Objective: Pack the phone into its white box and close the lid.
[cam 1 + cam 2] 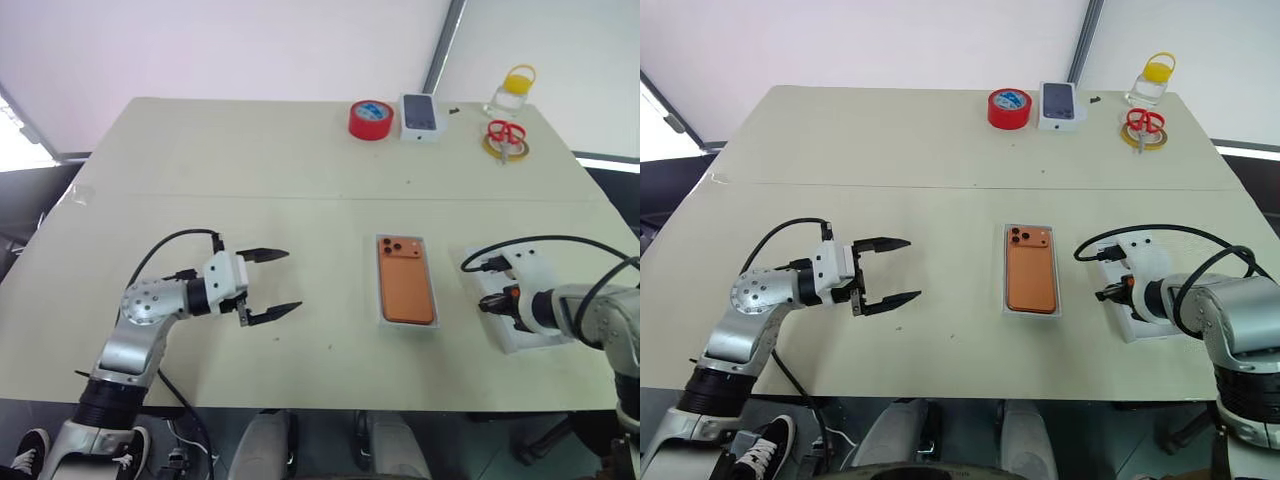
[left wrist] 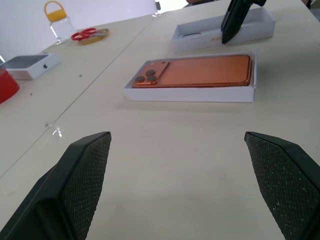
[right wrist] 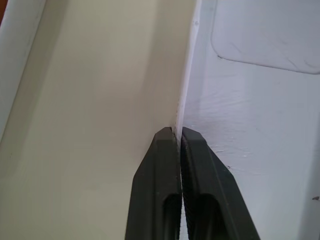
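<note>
**Q:** Two grippers were at work; what did each do?

**A:** Nearest, the left gripper [image 1: 272, 285] hung spread and empty. The right gripper [image 3: 179, 137] was pinched on the lid's [image 2: 260, 22] thin wall. Between them, the phone [image 1: 406, 281] lay camera-side up inside the white box [image 2: 192, 94].

**Q:** How should the lift go?

**A:** Probably slowly, turning the lid open side down to go over the box.

**Q:** Anything unclear?

**A:** The lid's interior was mostly hidden; the distant red tape [image 1: 371, 119] and scissors [image 1: 506, 133] were small.
</note>
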